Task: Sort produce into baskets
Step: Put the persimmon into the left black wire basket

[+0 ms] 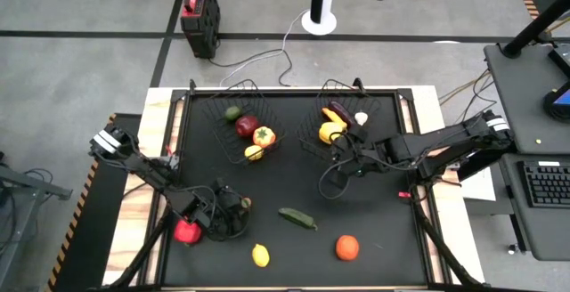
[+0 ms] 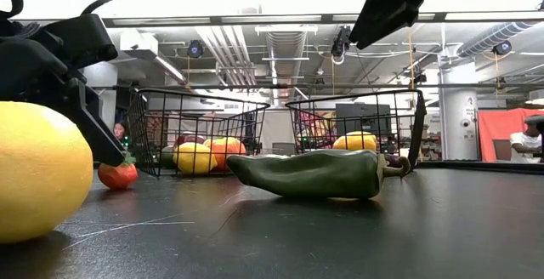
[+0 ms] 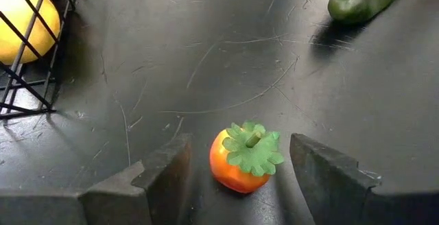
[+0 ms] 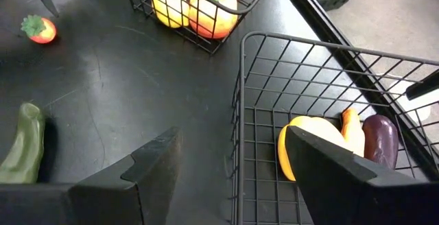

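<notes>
Your left gripper (image 3: 236, 173) sat low over the near-left part of the black table (image 1: 374, 239), fingers spread wide, with a small orange-red tomato (image 3: 244, 160) lying on the mat between the two pads, touching neither. The tomato's green leafy cap faced up. In the overhead view that arm reached in from the left edge, and a red fruit (image 1: 187, 231) lay just beside it at the table's left border.

Your right gripper (image 4: 233, 170) hovered open and empty over the near-left corner of the right basket (image 1: 386, 107), fingers well apart. Inside that basket you had a yellow pepper (image 4: 312, 146), an orange carrot (image 4: 352, 130), a purple eggplant (image 4: 381, 138) and a white garlic (image 1: 361, 117).

The left basket (image 1: 214, 105) held a green piece (image 1: 232, 112), a red apple (image 1: 247, 126), an orange-red pepper (image 1: 264, 136) and a yellow piece (image 1: 255, 152).

Loose on the mat: a dark green cucumber-like piece (image 1: 297, 219) lay near the middle, a lemon (image 1: 260, 255) sat near the front edge, and an orange fruit (image 1: 347, 247) rested to its right. All three were well apart from each other and from both baskets.
</notes>
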{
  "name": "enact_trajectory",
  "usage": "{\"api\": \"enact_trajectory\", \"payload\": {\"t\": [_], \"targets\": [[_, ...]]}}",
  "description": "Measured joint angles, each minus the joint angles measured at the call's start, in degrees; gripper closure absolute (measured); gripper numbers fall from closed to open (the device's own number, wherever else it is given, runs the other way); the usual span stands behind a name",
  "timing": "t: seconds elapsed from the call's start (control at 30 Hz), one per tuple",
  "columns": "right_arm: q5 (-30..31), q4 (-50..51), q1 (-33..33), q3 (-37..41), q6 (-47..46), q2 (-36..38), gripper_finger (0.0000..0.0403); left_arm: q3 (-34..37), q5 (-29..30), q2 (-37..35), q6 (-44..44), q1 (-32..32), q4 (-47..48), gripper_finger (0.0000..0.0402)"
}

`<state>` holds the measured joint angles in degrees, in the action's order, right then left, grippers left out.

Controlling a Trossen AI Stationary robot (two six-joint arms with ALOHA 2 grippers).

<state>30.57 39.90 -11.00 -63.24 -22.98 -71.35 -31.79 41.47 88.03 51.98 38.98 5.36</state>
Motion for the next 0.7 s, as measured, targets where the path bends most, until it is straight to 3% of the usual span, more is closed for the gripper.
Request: {"api": "enact_trajectory", "payload": {"t": [0.13,0.5,0.7], "targets": [[0.0,0.02,0.0,-0.02,0.02,0.0,0.015,0.0,-0.02,0.0,-0.41,0.0,-0.02,0.0183],[0.0,0.03,0.0,0.01,0.02,0.0,0.0153,0.0,-0.9,0.0,-0.44,0.0,-0.31,0.0297],[-0.02,0.04,0.0,0.09,0.02,0.0,0.015,-0.2,-0.96,0.0,-0.57,0.0,-0.45,0.0333]]}}
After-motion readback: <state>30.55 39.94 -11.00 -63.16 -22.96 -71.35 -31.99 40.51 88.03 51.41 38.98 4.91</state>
